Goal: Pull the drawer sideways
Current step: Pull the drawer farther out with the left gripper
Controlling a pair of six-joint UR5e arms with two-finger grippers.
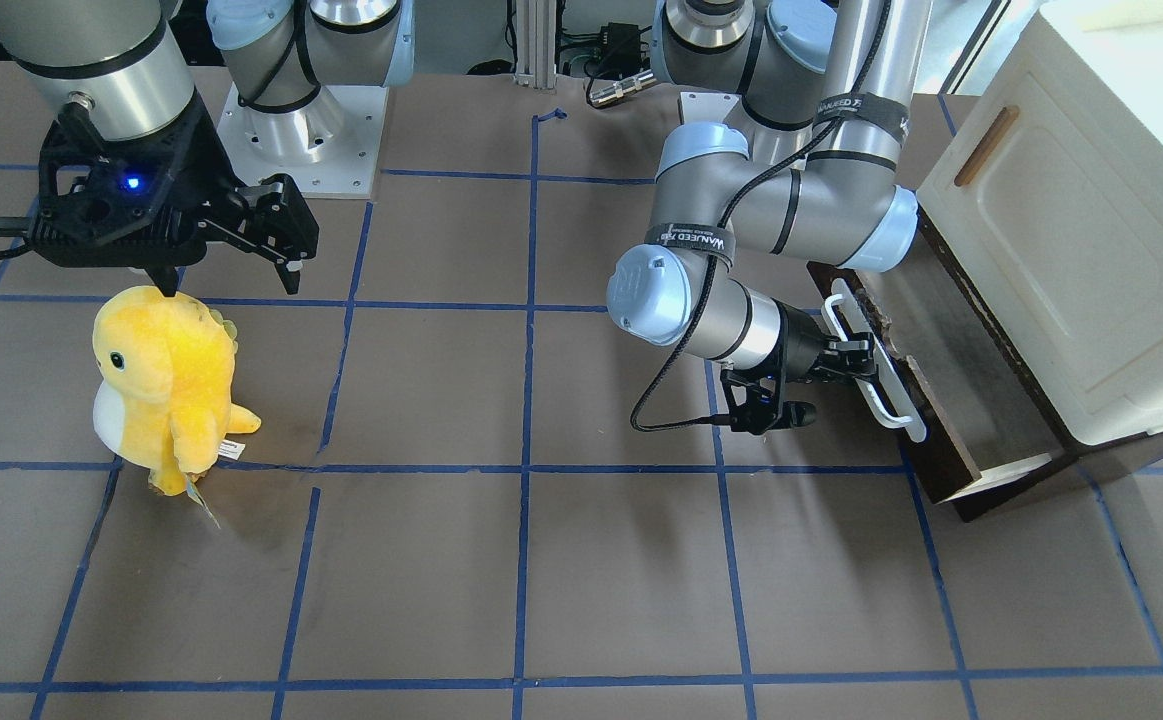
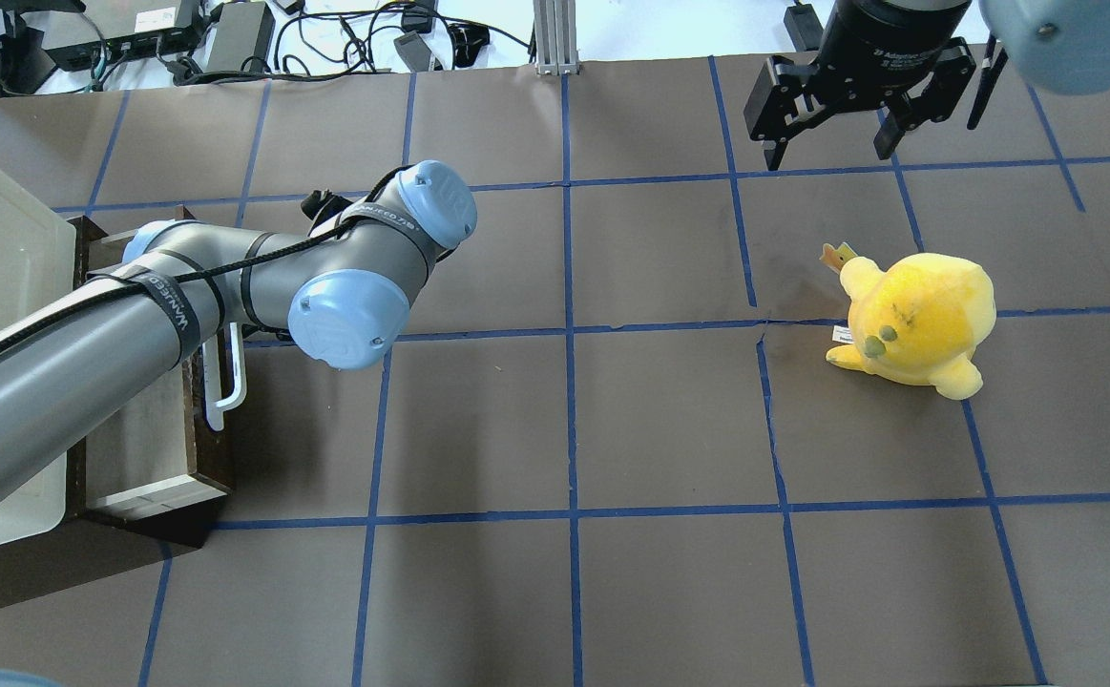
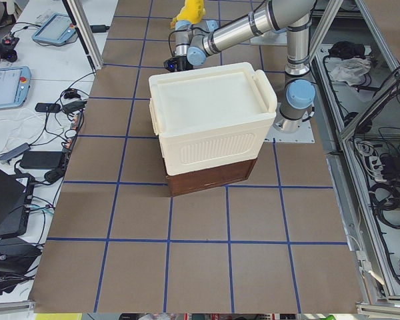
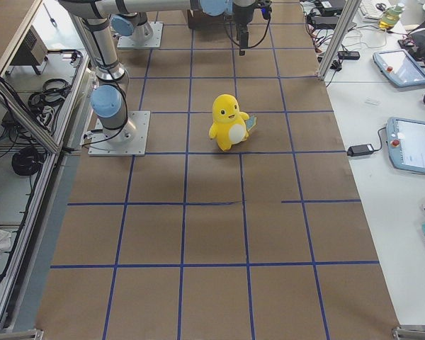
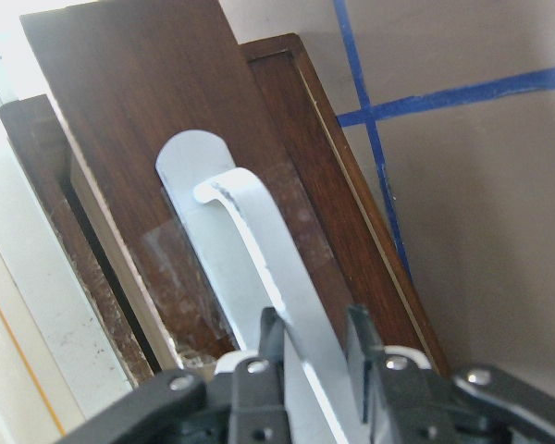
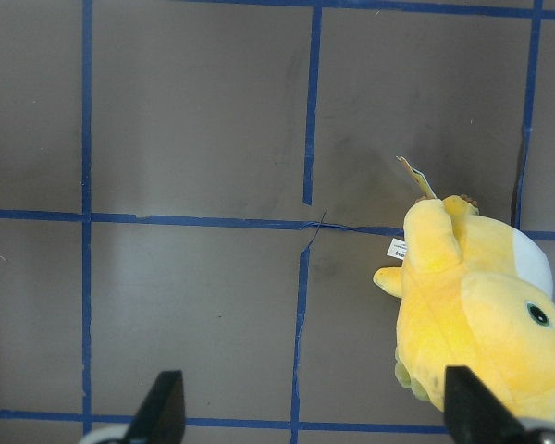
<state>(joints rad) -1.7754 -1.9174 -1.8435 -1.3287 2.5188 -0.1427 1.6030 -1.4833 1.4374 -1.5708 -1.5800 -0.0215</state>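
Note:
The dark brown drawer (image 1: 946,345) stands partly pulled out from under the cream cabinet (image 1: 1091,230). Its long white bar handle (image 1: 881,385) faces the table's middle. My left gripper (image 1: 863,360) is shut on this handle. In the left wrist view the gripper (image 5: 314,350) has a finger on each side of the white bar (image 5: 250,222), against the drawer front (image 5: 148,92). In the overhead view the drawer (image 2: 139,444) and handle (image 2: 225,386) show below my left arm, which hides the gripper. My right gripper (image 1: 233,283) hangs open and empty, far from the drawer.
A yellow plush toy (image 1: 166,385) stands on the brown mat just below my right gripper (image 2: 827,157); it also shows in the right wrist view (image 6: 481,314). The cabinet door has a small wooden handle (image 1: 986,145). Blue tape lines grid the mat.

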